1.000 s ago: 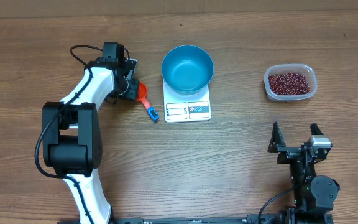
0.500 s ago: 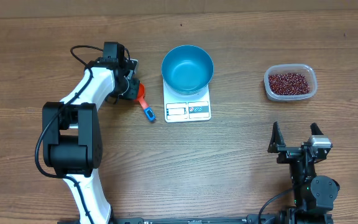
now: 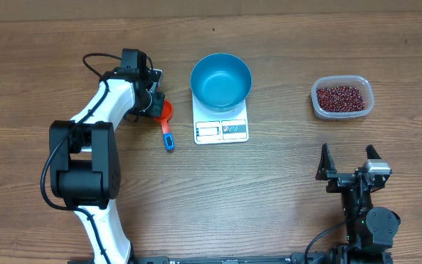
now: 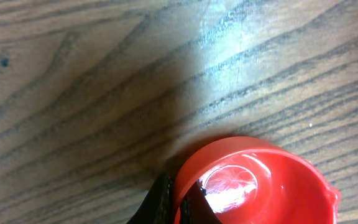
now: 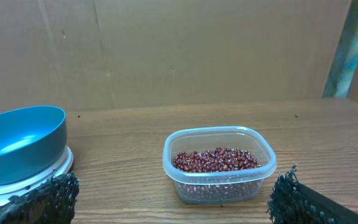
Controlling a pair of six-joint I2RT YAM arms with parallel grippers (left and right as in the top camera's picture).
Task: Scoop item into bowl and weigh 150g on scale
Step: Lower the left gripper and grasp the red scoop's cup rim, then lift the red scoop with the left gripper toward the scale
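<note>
Robot lab test bench, not a home: bare wood-grain table [image 3: 269,191], left arm [image 3: 86,147] and right arm [image 3: 365,213] mounted at its near edge, loose black cable [image 3: 88,61], plain cardboard backdrop [image 5: 166,50].

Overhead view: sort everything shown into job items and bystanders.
Job: beans, clear tub, blue bowl, scale, red scoop, left pincer gripping the scoop's rim.
Bystanders: right pincer, open, holding nothing; cardboard wall.
</note>
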